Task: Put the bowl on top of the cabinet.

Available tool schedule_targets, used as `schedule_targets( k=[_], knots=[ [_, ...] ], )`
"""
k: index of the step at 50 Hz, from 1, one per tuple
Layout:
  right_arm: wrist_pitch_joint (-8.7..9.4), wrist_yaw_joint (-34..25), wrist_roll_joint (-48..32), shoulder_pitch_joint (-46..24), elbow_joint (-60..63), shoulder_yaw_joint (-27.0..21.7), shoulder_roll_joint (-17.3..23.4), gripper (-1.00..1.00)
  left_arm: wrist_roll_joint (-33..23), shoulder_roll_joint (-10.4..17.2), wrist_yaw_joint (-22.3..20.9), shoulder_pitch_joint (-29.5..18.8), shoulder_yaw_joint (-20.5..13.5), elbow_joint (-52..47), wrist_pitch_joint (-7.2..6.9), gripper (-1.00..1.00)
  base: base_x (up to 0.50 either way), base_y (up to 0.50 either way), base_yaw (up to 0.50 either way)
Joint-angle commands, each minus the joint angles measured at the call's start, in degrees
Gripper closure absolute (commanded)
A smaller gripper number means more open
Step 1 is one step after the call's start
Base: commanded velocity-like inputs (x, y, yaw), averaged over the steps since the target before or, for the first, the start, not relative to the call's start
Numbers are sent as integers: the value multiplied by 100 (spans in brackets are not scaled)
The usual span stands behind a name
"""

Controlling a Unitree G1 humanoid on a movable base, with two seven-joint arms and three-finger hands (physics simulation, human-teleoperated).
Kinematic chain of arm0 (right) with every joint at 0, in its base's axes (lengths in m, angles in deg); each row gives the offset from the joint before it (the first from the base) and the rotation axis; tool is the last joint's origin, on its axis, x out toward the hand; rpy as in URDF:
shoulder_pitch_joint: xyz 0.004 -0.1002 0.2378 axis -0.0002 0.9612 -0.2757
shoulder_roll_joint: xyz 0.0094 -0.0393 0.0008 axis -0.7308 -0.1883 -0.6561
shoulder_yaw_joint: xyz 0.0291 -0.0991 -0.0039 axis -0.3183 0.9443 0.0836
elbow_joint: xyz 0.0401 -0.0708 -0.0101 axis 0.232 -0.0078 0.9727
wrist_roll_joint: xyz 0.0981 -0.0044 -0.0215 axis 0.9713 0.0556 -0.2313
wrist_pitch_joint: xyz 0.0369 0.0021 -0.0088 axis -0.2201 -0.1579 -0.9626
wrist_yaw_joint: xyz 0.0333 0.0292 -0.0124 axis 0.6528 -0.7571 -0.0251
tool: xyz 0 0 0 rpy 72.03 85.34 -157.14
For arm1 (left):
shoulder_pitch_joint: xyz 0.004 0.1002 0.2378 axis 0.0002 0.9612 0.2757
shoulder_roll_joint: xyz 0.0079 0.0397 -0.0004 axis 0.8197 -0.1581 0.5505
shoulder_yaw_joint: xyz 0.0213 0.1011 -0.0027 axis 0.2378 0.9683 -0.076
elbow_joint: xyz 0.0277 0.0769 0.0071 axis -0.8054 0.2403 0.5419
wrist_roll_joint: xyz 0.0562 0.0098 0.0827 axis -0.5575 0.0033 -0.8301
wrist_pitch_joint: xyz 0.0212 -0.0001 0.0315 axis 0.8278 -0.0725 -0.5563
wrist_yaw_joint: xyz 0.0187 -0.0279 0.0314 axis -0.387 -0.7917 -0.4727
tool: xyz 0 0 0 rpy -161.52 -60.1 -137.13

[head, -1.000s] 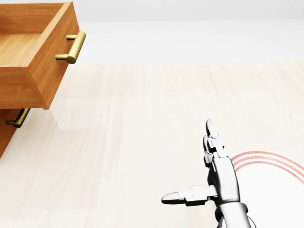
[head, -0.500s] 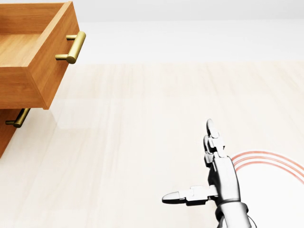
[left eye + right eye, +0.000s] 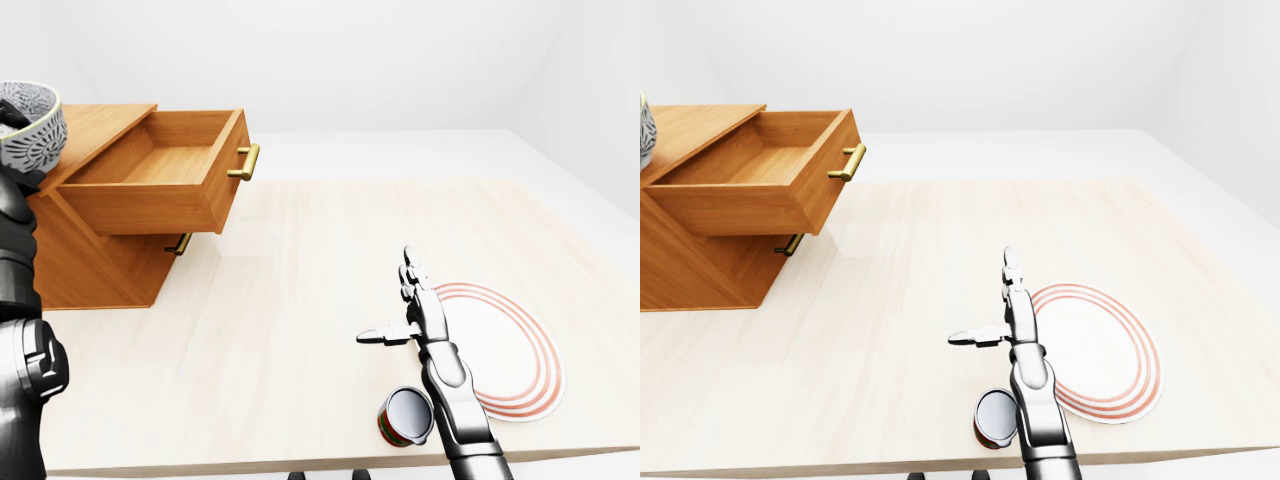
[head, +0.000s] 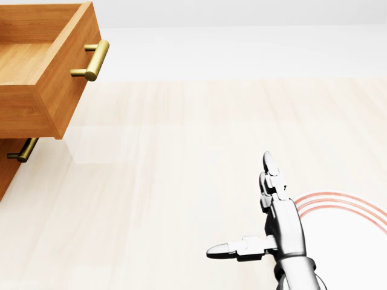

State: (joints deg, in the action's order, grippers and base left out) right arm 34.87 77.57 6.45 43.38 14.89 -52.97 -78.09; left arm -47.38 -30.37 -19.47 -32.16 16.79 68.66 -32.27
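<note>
The right hand is spread flat, thumb out, holding nothing. Just right of it lies a smooth white plate with red rings, and a metal can lies by its forearm. Far up-left, the patterned grey bowl sits over the wooden cabinet, cut off at the edge. The left hand is hidden, so its grip cannot be told.

The middle of the desk is left bare. Its left edge is taken up by the cabinet, whose open drawer juts out; a plate and a can are set toward the right edge.
</note>
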Motion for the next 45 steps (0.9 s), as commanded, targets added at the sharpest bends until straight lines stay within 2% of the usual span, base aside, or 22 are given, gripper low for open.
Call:
schedule_targets(
  k=[1,21,30,35,41,45],
  knots=[
    [-1,9,-6,-13,-21,1,-1,-100,9,-169,0,178,63,157,0,-100,0,0,0],
    [-26,12,-13,-37,-84,-1,-1,-100,32,-145,0,156,59,100,0,-100,0,0,0],
    [-47,22,-20,-50,-125,0,-2,-100,294,-132,0,-4,-52,-412,0,-100,0,0,0],
    [-52,12,-12,-36,-108,-3,2,-100,964,-191,0,302,-420,-1864,0,-100,0,0,0],
    [-48,10,-14,-25,-89,1,1,-100,2178,-580,0,1445,-1051,-5265,0,-100,0,0,0],
    [-60,6,-24,-14,-91,18,-5,-100,2845,-790,-578,1869,-1289,-6869,0,-100,0,0,0]
  ],
)
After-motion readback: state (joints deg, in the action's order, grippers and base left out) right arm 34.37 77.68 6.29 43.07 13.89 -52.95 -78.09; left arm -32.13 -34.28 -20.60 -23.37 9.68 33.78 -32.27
